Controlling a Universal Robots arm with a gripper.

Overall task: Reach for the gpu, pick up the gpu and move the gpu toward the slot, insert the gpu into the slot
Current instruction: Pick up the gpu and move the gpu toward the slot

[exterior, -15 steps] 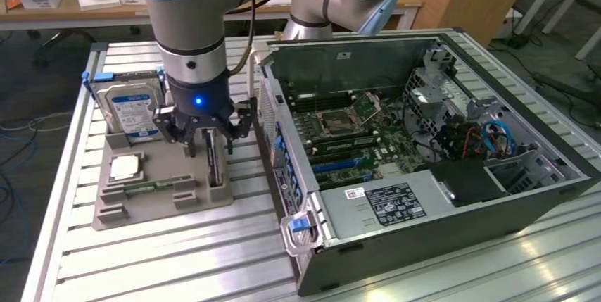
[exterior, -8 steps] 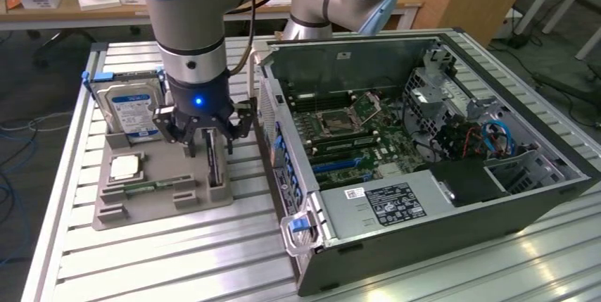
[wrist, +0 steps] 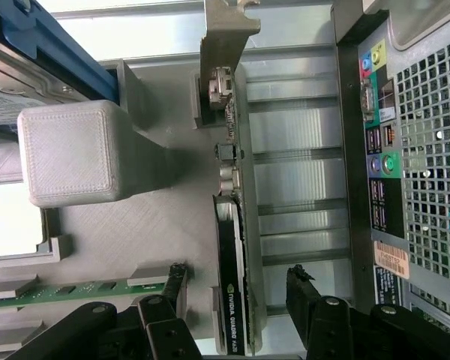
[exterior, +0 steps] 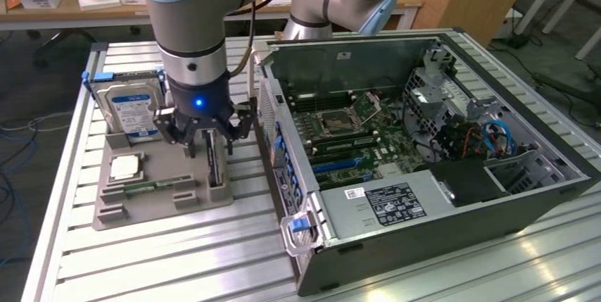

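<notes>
1. The claw (exterior: 208, 148) is spread astride the gpu (wrist: 231, 300) without touching it.
2. The gpu is stood edgewise in a holder (exterior: 155, 207), at the exterior view's left of the computer case (exterior: 526, 207).
3. "NVIDIA QUADRO" is read on it.

Setting: robotics lab | evidence: robot arm (exterior: 193, 27) over slatted metal table (exterior: 169, 260), opened computer case (exterior: 488, 224) on it, cluttered wooden bench (exterior: 94, 15) behind, cables (exterior: 17, 131) on floor
</notes>
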